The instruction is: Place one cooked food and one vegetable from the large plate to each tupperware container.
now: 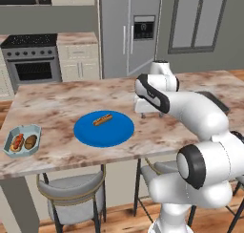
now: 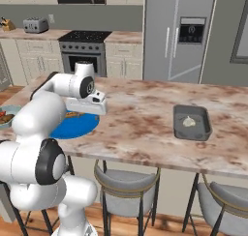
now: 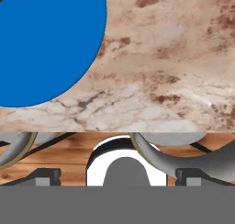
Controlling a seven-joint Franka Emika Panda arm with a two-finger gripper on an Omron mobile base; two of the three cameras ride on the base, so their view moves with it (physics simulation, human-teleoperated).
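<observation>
1. You have the large plate point(image 1: 104, 128) mid-counter with one piece left on it – a hot dog point(image 1: 102, 119), judging by its shape.
2. The pale blue-grey tupperware point(image 1: 22, 140) at the counter's left end holds two items – that tub looks done.
3. The dark grey tupperware point(image 2: 192, 122), well apart to the right, holds one pale piece point(image 2: 188, 122); it lacks its cooked food.
4. The gripper point(image 3: 117, 172) hovers beside the plate over the marble counter point(image 1: 57, 103), fingers spread wide, holding nothing.

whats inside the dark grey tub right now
The dark grey tub holds one small pale piece of food; what kind is too small to tell. Its near wall may hide a thin strip of the floor.
</observation>
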